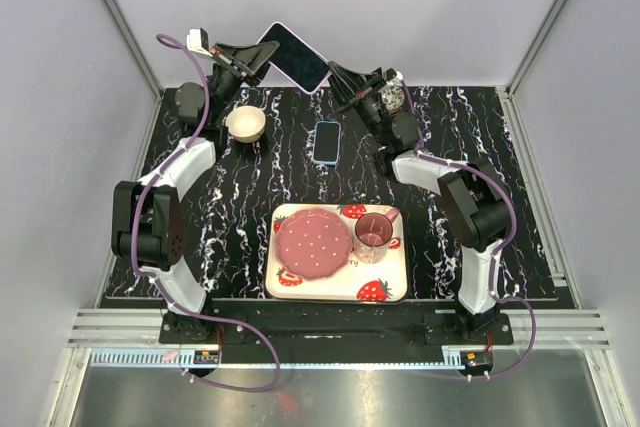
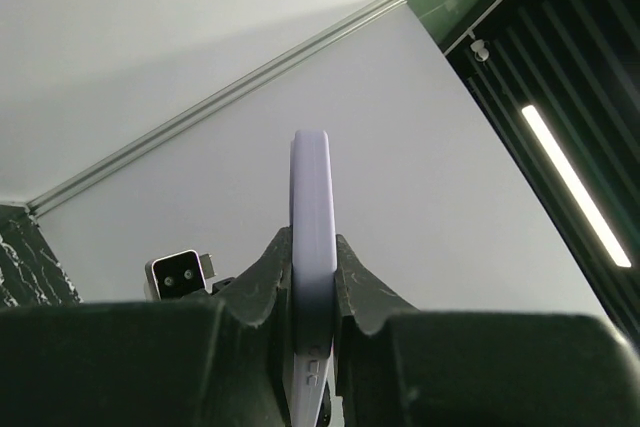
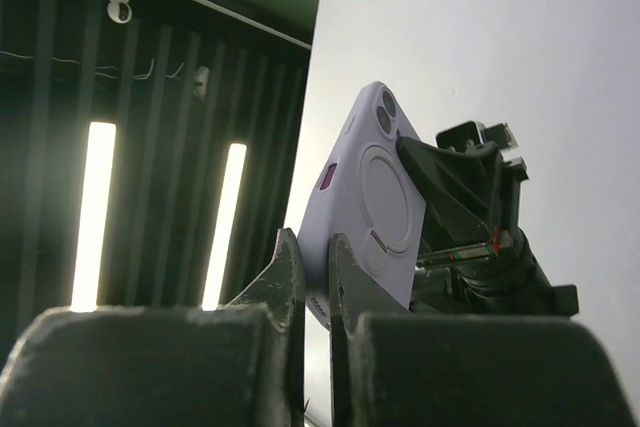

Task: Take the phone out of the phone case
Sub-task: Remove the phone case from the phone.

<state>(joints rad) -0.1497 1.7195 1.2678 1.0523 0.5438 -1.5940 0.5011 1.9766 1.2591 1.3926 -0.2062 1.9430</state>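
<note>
Second phone with a sky-blue rim flat on black marbled table [image 1: 240, 207], low between both grippers, apart from them, phone in lilac case [image 1: 295, 55] [image 2: 311, 207] [image 3: 365, 197] up in the air, left gripper [image 1: 262, 60] [image 2: 312, 277] pinching one end, right gripper [image 1: 335, 75] [image 3: 308, 267] pinching the other corner, round cream bowl [image 1: 245, 124] below left gripper.

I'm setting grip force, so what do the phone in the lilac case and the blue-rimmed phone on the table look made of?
The phone in the lilac case: matte, even-coloured back with a soft sheen and rounded edges, likely frosted plastic or a silicone-like coating. In the top view its face looks like glossy dark glass. The phone on the table: thin sky-blue rim, probably flexible plastic or silicone, but too small to judge the finish.
</note>
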